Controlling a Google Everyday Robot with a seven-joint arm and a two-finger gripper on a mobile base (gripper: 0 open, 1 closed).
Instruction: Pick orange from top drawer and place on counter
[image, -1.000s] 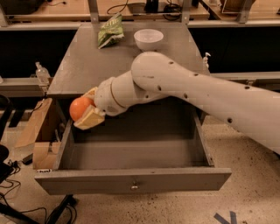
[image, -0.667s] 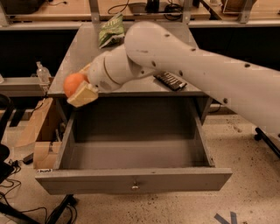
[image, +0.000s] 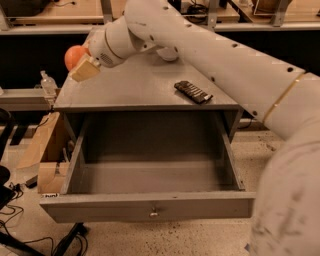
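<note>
The orange (image: 73, 55) is held in my gripper (image: 80, 62) above the left edge of the grey counter (image: 135, 87). The gripper is shut on the orange, with one tan finger (image: 85, 69) in front of the fruit. The white arm reaches in from the right, across the counter. The top drawer (image: 150, 205) is pulled out wide below the counter, and its inside shows nothing. Its front panel has a small metal knob (image: 154, 214) at the centre.
A dark flat ridged object (image: 193, 92) lies on the counter's right front. A cardboard box (image: 42, 150) stands on the floor left of the cabinet. A small clear bottle (image: 47, 82) stands on a ledge at the left. Wooden benches run behind.
The gripper has lifted the orange from drawer height up and left to above the counter's left edge. The arm has moved higher, and the white bowl and green bag are now hidden.
</note>
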